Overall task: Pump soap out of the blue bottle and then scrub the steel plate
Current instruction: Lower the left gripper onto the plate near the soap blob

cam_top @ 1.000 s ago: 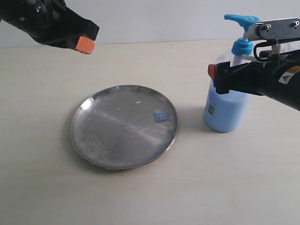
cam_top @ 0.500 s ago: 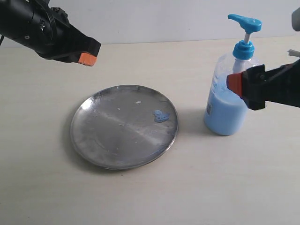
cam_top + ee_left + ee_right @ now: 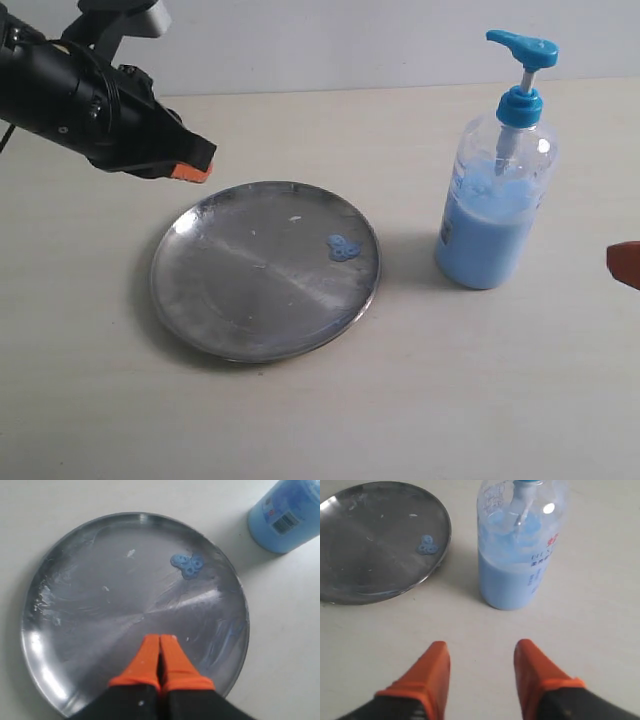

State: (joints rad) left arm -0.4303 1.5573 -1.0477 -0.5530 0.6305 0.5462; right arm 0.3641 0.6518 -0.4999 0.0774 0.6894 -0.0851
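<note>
The steel plate (image 3: 265, 270) lies flat at centre-left of the table, with a small bluish blob of soap (image 3: 342, 248) near its right rim; both also show as the plate (image 3: 90, 580) and soap (image 3: 187, 565) in the left wrist view. The blue bottle (image 3: 495, 215) stands upright to the right of the plate, half full. My left gripper (image 3: 190, 172) hovers over the plate's upper-left rim, its orange fingers (image 3: 150, 660) pressed together with nothing between them. My right gripper (image 3: 480, 652) is open and empty, drawn back from the bottle (image 3: 517, 555); only one orange tip (image 3: 625, 265) shows at the exterior view's right edge.
The pale tabletop (image 3: 420, 400) stretches bare around plate and bottle. A light wall (image 3: 330, 40) closes the far side. White flecks (image 3: 131, 553) dot the plate's surface.
My right gripper has drawn away from the bottle toward the right edge, its jaws narrower than before. My left arm has come down toward the plate's upper-left rim.
</note>
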